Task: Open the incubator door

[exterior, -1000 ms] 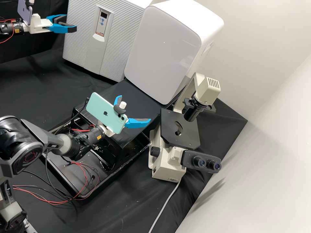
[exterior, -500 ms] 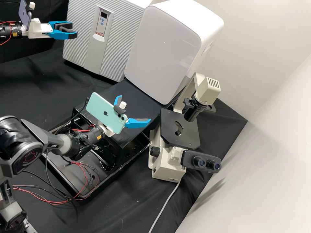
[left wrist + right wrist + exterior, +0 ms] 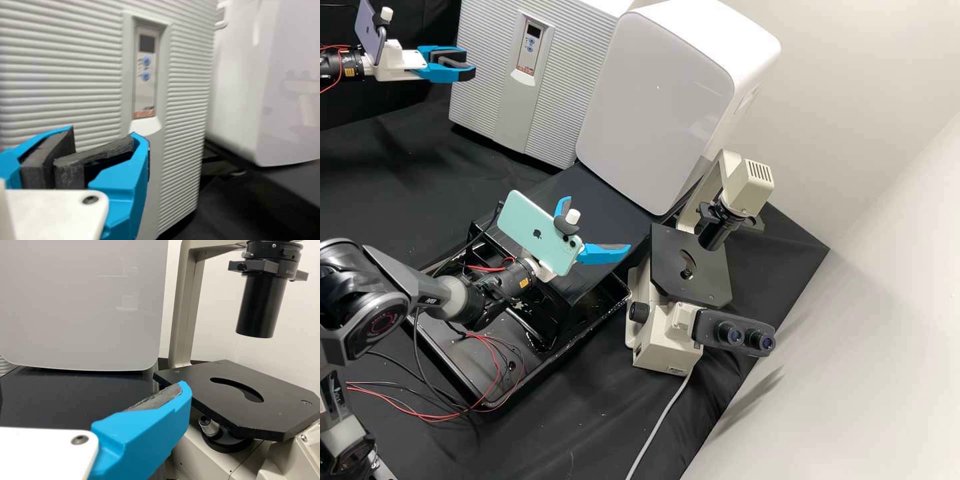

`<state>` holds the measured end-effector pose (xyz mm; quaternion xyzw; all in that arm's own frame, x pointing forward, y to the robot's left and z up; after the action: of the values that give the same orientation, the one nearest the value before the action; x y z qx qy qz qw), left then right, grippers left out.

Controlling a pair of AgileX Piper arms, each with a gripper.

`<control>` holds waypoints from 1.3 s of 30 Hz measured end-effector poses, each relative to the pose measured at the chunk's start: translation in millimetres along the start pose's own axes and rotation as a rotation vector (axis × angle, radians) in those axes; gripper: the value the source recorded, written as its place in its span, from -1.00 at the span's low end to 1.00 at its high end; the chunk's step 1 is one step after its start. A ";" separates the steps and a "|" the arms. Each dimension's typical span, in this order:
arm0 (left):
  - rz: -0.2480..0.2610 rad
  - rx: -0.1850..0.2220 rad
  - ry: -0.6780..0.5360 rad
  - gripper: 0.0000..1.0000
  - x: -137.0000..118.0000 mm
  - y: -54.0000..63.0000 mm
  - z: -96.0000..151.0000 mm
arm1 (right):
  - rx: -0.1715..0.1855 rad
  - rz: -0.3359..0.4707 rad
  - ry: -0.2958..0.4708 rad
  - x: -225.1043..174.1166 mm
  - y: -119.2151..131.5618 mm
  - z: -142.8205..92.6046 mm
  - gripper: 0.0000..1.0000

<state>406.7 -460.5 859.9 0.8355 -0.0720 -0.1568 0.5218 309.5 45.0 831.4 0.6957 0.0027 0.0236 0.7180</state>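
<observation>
Ribbed incubator (image 3: 483, 103): at the far left of the bench, its pale grey ribbed front facing the room; the door looks closed.
Control panel (image 3: 146, 75): upright in the smooth middle strip of that front, with a dark display and two blue buttons.
Left gripper (image 3: 468, 65): at the far left, level, pointing right toward the front's left side; its fingers are together, dark pads (image 3: 37, 165) meeting, with no object seen between them.
Incubator from left gripper: just ahead of the fingertips and reaching well to their right; the control panel sits to the right of the tips. Whether tips and front touch, I cannot tell.
Right gripper (image 3: 597, 224): mid-bench, fingers spread wide apart and nothing between them, pointing right toward the microscope (image 3: 663, 333).
Incubator from right gripper: farther off and to the left, well apart.
White cabinet (image 3: 660, 100): just right of the incubator, smooth-fronted, on the far side of the right gripper.
Microscope stage (image 3: 230, 410): a flat black plate with a curved slot, right of the right gripper.
Phones: a teal one (image 3: 537, 230) mounted on the right gripper, a purple one (image 3: 370, 33) on the left.
Black tray (image 3: 463, 393): below the right arm, with red and black cables over it.
</observation>
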 end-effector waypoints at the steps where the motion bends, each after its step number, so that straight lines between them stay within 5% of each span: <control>1: 0.000 -0.004 0.014 1.00 -0.6 0.1 -1.0 | 0.000 0.000 0.000 0.0 0.0 0.0 1.00; 18: 0.030 -0.038 0.200 1.00 -21.6 9.2 -30.5 | 0.000 0.000 0.000 0.0 0.0 0.0 1.00; 39: 0.050 0.030 0.060 1.00 27.5 35.2 -32.5 | 0.000 0.000 0.000 0.0 0.0 0.0 1.00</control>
<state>445.1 -456.3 899.4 0.8455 -0.0796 -0.1176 0.5147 309.5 45.0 831.4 0.6957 0.0027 0.0236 0.7180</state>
